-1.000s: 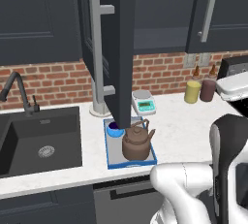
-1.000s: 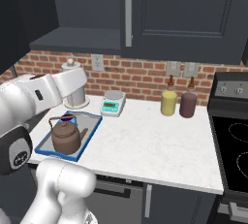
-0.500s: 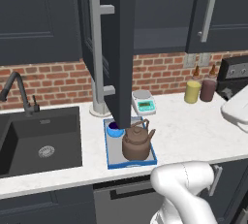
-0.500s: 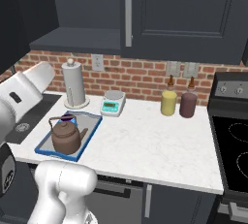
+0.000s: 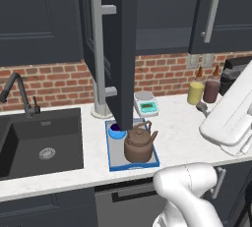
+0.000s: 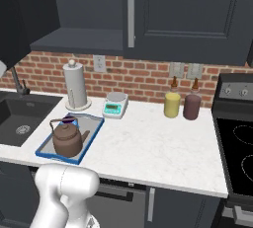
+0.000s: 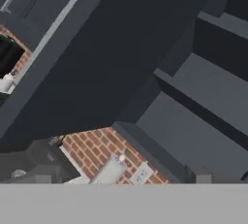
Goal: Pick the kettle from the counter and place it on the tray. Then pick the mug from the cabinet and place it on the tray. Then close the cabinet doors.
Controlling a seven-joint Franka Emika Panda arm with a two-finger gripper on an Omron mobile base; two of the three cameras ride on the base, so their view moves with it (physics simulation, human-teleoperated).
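The brown kettle point(image 5: 139, 145) point(image 6: 67, 139) stands on the blue-rimmed grey tray point(image 5: 150, 161) point(image 6: 45, 149) on the white counter point(image 5: 177, 132) point(image 6: 148, 148). The blue mug point(image 5: 117, 132) point(image 6: 69, 120) sits on the tray just behind the kettle. One navy cabinet door point(image 5: 110, 49) point(image 7: 97, 58) stands swung out over the tray, and the cabinet shelf point(image 6: 84, 39) point(image 7: 193, 121) is bare. My gripper point(image 7: 121, 179) is raised near that door, open and holding nothing. A white arm link point(image 5: 231, 115) shows at the right.
A paper towel roll point(image 6: 74, 86), a small white scale point(image 5: 146, 106) point(image 6: 115, 106), and yellow point(image 6: 172, 104) and maroon point(image 6: 191, 106) canisters line the brick wall. The dark sink point(image 5: 39, 142) with faucet lies left, a stove point(image 6: 237, 148) right. A shut door point(image 6: 188, 10) adjoins the opening.
The arm has swung up and away from above the tray, leaving the right base view to the left. Kettle, mug and open door have not moved.
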